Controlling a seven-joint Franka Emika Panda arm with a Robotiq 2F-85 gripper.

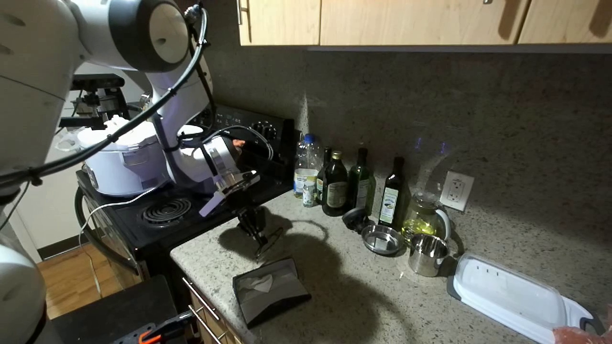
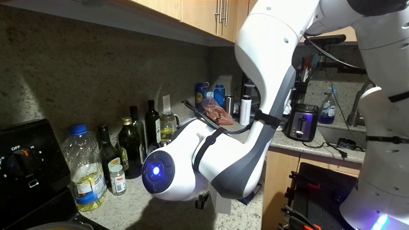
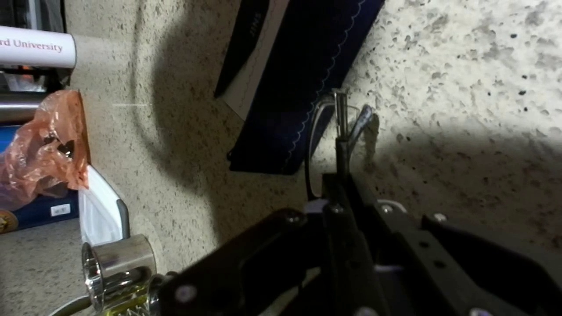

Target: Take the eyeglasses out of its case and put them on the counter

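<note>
Dark blue in the wrist view, the eyeglass case (image 3: 303, 83) lies open on the speckled stone bench (image 1: 363, 286), its flap (image 3: 249, 33) lettered JINS. Just beside the case, the tool (image 1: 259, 238) is clamped on the thin-rimmed eyeglasses (image 3: 308, 153); whether these touch the bench I cannot tell. Well apart from the case stand a white tumbler (image 3: 35, 48) reading "rd University" and a stove panel (image 2: 48, 143) marked OFF.

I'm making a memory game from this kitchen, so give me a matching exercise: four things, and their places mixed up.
Things:
1. Toaster
2. Eyeglasses
3. Case
4. Pot

Places:
A. Held by the fingers
B. On the stove
C. Beside the sink
D. Open on the counter

Pairs: 1-C, 2-A, 3-D, 4-B.
</note>
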